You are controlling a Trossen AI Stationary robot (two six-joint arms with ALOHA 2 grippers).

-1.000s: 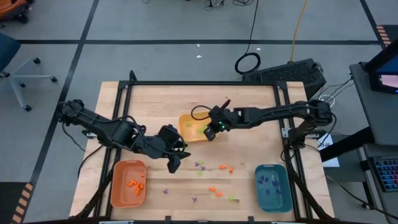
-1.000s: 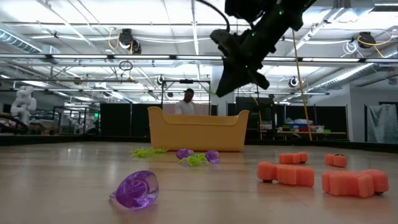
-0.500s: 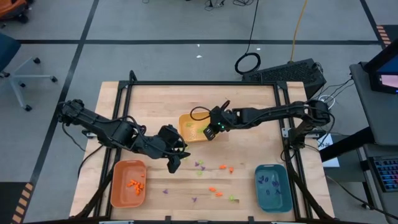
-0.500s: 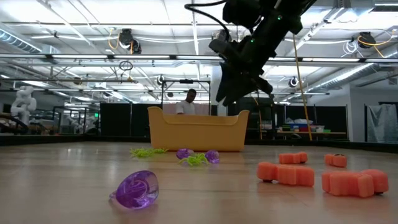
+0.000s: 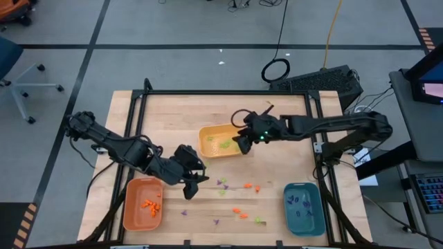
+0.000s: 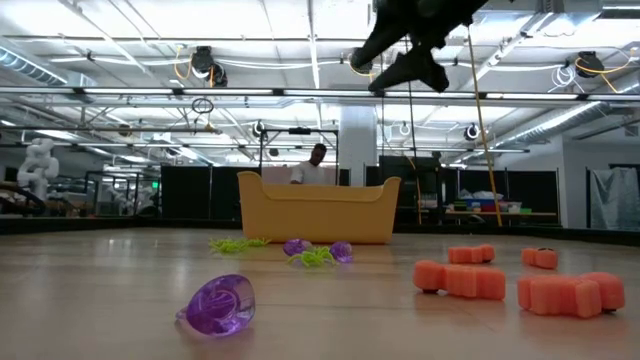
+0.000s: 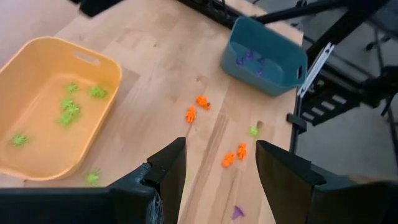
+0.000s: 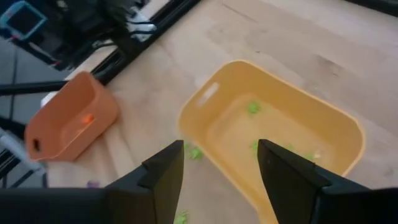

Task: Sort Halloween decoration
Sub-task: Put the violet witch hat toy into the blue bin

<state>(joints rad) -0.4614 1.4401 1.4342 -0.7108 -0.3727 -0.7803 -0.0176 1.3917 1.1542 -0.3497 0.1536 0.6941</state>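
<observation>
Small Halloween decoration pieces lie loose on the wood table between the trays: purple ones [image 5: 223, 183], orange ones [image 5: 239, 211] and green ones [image 5: 259, 220]. More green pieces [image 5: 220, 144] lie in the yellow tray [image 5: 206, 131], orange ones in the orange tray [image 5: 133, 207], and purple ones in the teal tray [image 5: 303, 220]. My right gripper [image 5: 240, 142] hangs open and empty, high above the yellow tray's right end [image 8: 205, 93]. My left gripper [image 5: 188, 188] hovers open and empty above the table between the orange tray and the loose pieces [image 7: 199, 102].
A black frame [image 5: 225, 93] runs along the table's far and side edges. In the low view a purple ring [image 6: 220, 303] and orange pieces [image 6: 460, 280] lie near the front. Bare wood lies behind the yellow tray. A person stands far off in the room.
My right gripper has opened over the yellow tray, then risen well above it and drawn back a little toward the table's right edge.
</observation>
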